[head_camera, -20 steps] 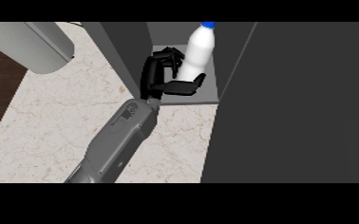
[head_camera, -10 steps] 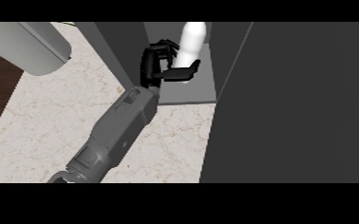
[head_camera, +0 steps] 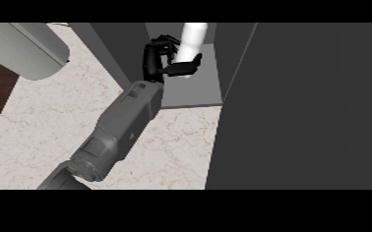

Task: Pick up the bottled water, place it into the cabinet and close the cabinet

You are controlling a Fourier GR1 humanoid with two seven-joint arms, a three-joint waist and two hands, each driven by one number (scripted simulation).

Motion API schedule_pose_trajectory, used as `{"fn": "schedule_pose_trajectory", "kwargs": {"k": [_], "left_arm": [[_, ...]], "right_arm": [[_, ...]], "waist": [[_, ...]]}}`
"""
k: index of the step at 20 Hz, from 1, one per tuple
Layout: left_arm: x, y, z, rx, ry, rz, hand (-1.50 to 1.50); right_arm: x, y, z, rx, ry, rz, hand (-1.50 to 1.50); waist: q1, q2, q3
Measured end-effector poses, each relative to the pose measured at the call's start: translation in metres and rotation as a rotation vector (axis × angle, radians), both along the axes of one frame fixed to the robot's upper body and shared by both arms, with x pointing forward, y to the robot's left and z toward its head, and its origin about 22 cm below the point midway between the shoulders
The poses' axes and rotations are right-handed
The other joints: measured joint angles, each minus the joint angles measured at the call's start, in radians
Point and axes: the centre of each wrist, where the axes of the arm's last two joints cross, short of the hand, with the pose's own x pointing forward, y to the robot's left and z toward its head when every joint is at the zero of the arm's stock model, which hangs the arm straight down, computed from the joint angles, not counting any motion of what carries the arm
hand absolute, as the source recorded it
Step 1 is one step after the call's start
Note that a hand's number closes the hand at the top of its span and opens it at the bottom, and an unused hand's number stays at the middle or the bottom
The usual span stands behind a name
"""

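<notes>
Hand (head_camera: 161, 61) curled round bottle (head_camera: 192, 42) (upright)

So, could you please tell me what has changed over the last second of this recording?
The hand has carried the bottled water deeper into the open cabinet, towards the view's top; the bottle's blue cap now lies beyond the top edge. The fingers stay curled round the bottle. The cabinet door remains open and the marble counter is unchanged. Only one arm shows throughout.

White bottled water (head_camera: 192, 44) upright inside the open dark-grey cabinet (head_camera: 190, 91), top cut off by the frame.
</notes>
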Motion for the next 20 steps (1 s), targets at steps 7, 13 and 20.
{"fn": "schedule_pose_trajectory", "kwargs": {"k": [7, 13, 20], "left_arm": [[0.005, 0.006, -0.001, 0.094, -0.014, 0.025, -1.50], [0.010, 0.007, 0.005, 0.094, -0.017, 0.020, -1.50], [0.014, 0.011, 0.008, 0.047, -0.026, 0.015, -1.50]], "right_arm": [[-0.001, -0.002, -0.002, -0.004, -0.016, 0.017, -1.50], [-0.002, -0.003, -0.003, 0.000, -0.023, 0.024, -1.50], [-0.001, -0.004, -0.002, -0.007, -0.033, 0.028, -1.50]], "waist": [[-0.013, 0.005, 0.000], [-0.016, 0.009, 0.000], [-0.019, 0.012, -0.001]]}}
